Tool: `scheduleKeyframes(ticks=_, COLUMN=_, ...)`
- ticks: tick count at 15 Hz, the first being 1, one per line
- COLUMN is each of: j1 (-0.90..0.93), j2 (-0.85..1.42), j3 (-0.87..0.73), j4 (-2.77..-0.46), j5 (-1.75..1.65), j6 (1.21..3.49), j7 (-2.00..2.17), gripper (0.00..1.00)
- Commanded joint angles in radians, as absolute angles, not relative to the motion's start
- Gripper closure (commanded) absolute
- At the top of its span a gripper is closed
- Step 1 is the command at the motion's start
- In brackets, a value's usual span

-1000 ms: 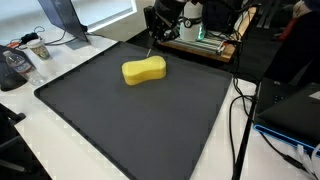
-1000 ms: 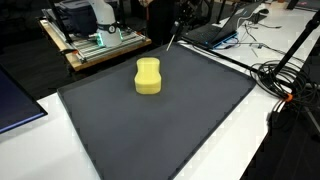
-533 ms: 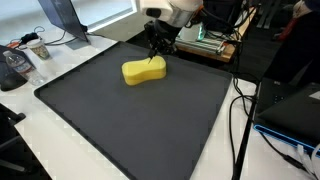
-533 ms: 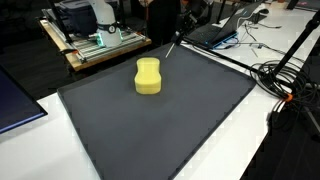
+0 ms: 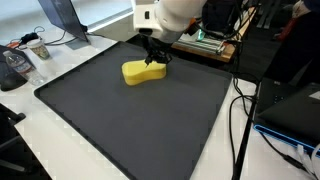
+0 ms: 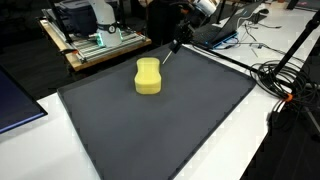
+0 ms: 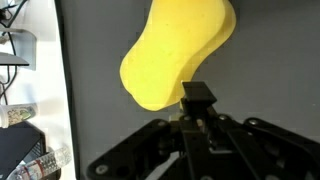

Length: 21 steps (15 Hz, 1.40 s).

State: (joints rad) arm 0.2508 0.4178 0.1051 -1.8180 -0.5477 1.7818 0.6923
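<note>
A yellow peanut-shaped sponge [image 5: 143,71] [image 6: 148,77] lies on the far half of a large black mat [image 5: 130,125] [image 6: 160,135]. My gripper [image 5: 155,54] [image 6: 177,43] hangs low over the sponge's far end, jaws shut on a thin pale stick [image 6: 170,55] that slants down toward the mat beside the sponge. In the wrist view the sponge [image 7: 175,50] fills the upper middle. The closed gripper [image 7: 198,97] sits just below its near edge, a sliver of pale material pinched between the fingers.
The mat lies on a white table [image 5: 60,150]. A wooden board with electronics [image 5: 205,45] [image 6: 100,45] stands behind it. Cables [image 5: 240,110] [image 6: 285,80] run along one side. A monitor foot and clutter [image 5: 30,50] sit at a corner, and a laptop [image 6: 215,33] at the back.
The arm has come down, bringing the shut gripper and stick to the sponge's far end. The sponge has not moved.
</note>
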Motion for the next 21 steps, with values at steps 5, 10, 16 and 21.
scheduleKeyframes(ticks=5, j1=0.261, j2=0.476, j3=0.057, j4=-1.788, j5=-0.523, j6=1.761, j7=0.687, gripper=0.97)
scheduleKeyframes(ticks=10, j1=0.246, j2=0.494, j3=0.044, j4=-1.797, j5=-0.477, j6=1.788, j7=0.686, gripper=0.97)
scheduleKeyframes(ticks=16, j1=0.218, j2=0.503, j3=0.02, j4=-1.823, j5=-0.402, j6=1.823, j7=0.689, gripper=0.97)
scheduleKeyframes(ticks=21, j1=0.185, j2=0.499, j3=-0.002, j4=-1.853, j5=-0.349, j6=1.881, j7=0.689, gripper=0.97)
